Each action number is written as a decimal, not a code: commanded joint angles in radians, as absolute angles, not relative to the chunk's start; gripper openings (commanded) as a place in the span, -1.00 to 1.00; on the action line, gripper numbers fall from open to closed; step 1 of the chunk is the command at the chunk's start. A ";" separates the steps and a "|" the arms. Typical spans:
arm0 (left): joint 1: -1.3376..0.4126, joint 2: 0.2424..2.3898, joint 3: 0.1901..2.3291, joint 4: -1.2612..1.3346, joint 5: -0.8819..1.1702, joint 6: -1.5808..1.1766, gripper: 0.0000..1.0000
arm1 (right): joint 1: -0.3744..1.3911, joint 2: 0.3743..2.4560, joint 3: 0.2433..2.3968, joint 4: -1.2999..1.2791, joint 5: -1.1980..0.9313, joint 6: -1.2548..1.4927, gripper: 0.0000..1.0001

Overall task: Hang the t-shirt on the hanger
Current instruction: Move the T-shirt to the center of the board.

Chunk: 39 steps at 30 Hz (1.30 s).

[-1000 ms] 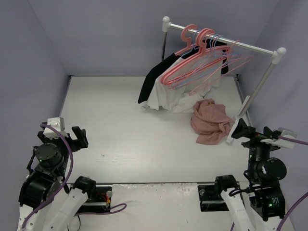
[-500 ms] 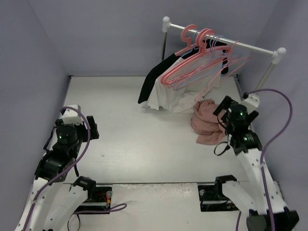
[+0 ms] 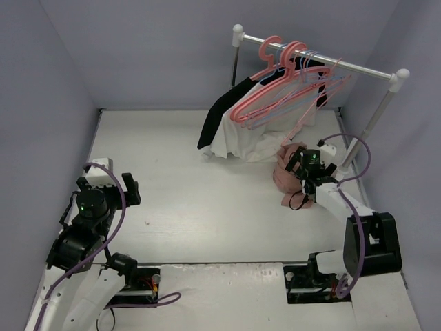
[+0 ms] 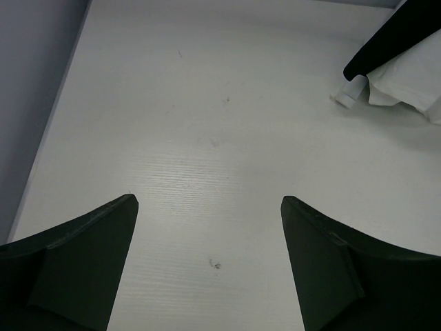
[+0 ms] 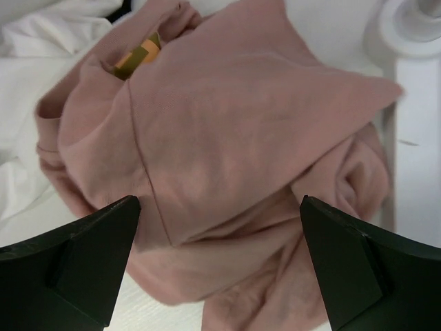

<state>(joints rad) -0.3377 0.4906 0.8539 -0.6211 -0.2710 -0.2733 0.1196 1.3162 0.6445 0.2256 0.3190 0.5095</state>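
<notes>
The t-shirt (image 5: 227, 138) is soft, light and crumpled. Pinch a raised fold near the collar (image 5: 141, 48). The right gripper (image 5: 218, 203) hangs released above it; the left gripper (image 4: 209, 200) is released and empty.

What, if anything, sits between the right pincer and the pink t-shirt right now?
Nothing visible does. The right pincer hangs open right over the crumpled t-shirt, with no object between them. The white garment lies beside the t-shirt, not over it.
</notes>
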 commanded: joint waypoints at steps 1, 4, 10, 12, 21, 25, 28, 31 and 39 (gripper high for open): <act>-0.349 0.508 0.869 -0.548 -0.281 -0.265 0.61 | 0.081 1.409 0.649 0.406 0.269 0.549 1.00; -0.350 0.506 0.867 -0.548 -0.281 -0.265 0.61 | 0.065 1.446 0.637 0.446 0.228 0.557 0.96; -0.351 0.512 0.868 -0.545 -0.273 -0.265 0.61 | 0.069 1.380 0.602 0.438 0.163 0.490 -0.90; -0.351 0.515 0.868 -0.547 -0.267 -0.264 0.61 | 0.084 1.275 0.592 0.414 0.147 0.474 -1.00; -0.350 0.520 0.873 -0.546 -0.286 -0.261 0.61 | 0.283 0.897 0.730 -0.046 0.112 0.444 -1.00; -0.347 0.516 0.871 -0.545 -0.290 -0.262 0.61 | 0.441 0.856 0.794 -0.140 0.076 0.456 -1.00; -0.347 0.510 0.870 -0.545 -0.285 -0.262 0.61 | 0.540 0.873 0.831 -0.149 0.022 0.486 -1.00; -0.345 0.503 0.868 -0.543 -0.285 -0.262 0.61 | 0.705 0.951 0.920 -0.149 0.048 0.491 -1.00; -0.344 0.486 0.861 -0.542 -0.275 -0.261 0.61 | 1.029 1.202 1.220 -0.133 0.222 0.384 -1.00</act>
